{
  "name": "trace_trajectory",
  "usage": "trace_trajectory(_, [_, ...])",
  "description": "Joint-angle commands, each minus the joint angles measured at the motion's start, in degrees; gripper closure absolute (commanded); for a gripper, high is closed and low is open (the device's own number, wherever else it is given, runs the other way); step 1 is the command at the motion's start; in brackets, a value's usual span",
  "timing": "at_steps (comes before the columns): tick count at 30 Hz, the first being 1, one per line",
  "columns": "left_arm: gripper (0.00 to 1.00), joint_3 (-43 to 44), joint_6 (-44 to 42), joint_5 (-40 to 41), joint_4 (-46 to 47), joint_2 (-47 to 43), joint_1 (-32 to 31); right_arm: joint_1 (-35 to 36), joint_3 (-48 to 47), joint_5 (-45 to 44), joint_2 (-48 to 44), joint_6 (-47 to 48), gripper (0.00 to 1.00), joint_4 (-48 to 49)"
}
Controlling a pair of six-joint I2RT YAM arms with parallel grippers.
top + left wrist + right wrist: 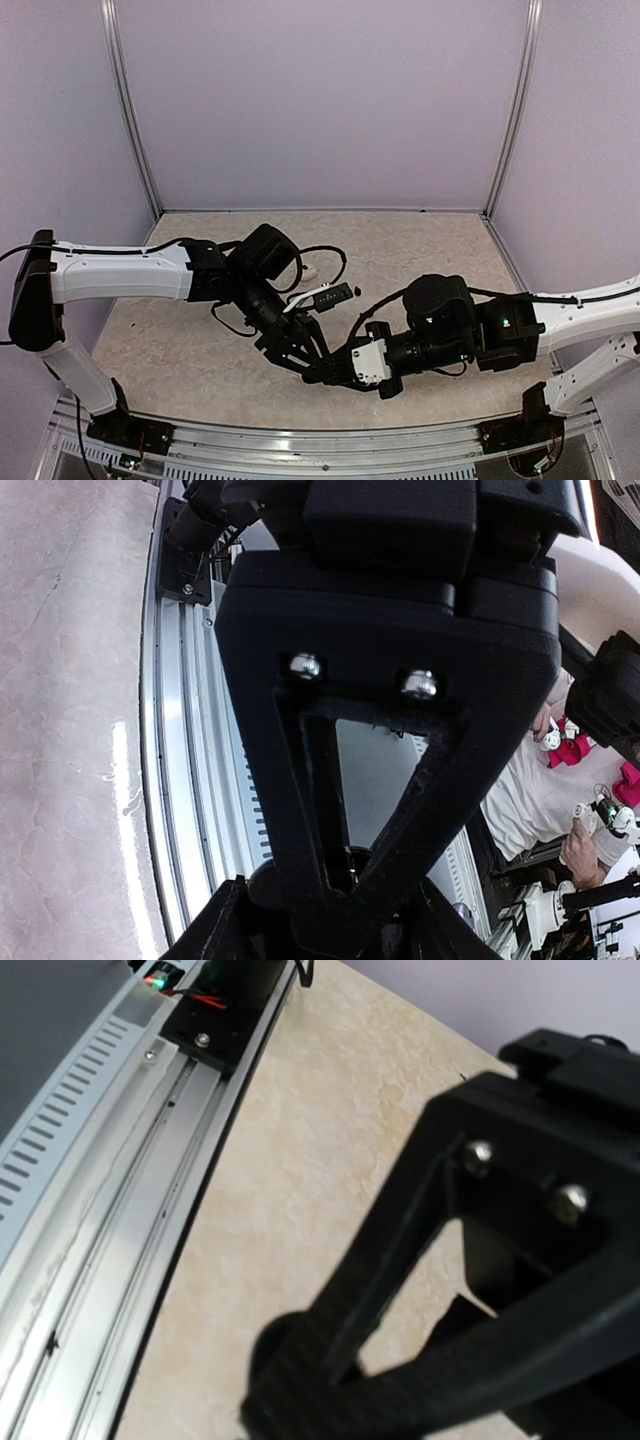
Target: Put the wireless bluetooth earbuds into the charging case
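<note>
- Our left gripper [298, 350] and our right gripper [335, 372] meet tip to tip, well above the front of the table [430, 250].
- From above they look like one dark clump, so we cannot tell if either one's fingers are apart or together.
- The earbuds are too tiny to see, and we cannot tell where they are.
- A small white thing [311, 270] lies on the table behind our left arm [120, 275].
- Each wrist camera shows mostly a black finger [400, 730], with the metal rail [110, 1160] beside it.
</note>
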State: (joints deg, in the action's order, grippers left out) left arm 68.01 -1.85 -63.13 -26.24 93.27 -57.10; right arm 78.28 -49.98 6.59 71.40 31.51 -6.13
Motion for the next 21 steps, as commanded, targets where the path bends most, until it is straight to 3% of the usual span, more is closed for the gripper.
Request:
trace_trajectory(1, [0.68, 1.7, -0.3, -0.9, 5.0, -3.1, 0.0, 0.6, 0.2, -0.4, -1.1, -1.8, 0.79, -1.0])
trace_trajectory(4, [0.54, 1.7, 0.3, -0.6, 5.7, -3.8, 0.2, 0.6, 0.8, -1.1, -2.2, -1.8, 0.82, -0.2])
trace_trajectory(9, [0.03, 0.9, 2.8, 2.3, 7.7, -6.7, 3.9, 0.6, 1.9, -2.7, -4.9, -2.7, 0.85, 1.4])
trace_trajectory(13, [0.01, -1.9, 9.0, 8.7, 13.8, -13.4, 10.4, -0.6, 4.3, -2.6, -8.6, -5.6, 0.87, 5.4])
trace_trajectory(18, [0.01, -10.7, 15.6, 38.3, 26.7, -26.8, 12.6, -5.5, 7.4, 1.1, -14.4, -11.2, 0.86, 12.7])
trace_trajectory(21, [0.01, -20.8, 20.5, 49.1, 39.5, -36.4, 12.8, -9.1, 8.0, 4.6, -17.2, -14.9, 0.86, 15.7])
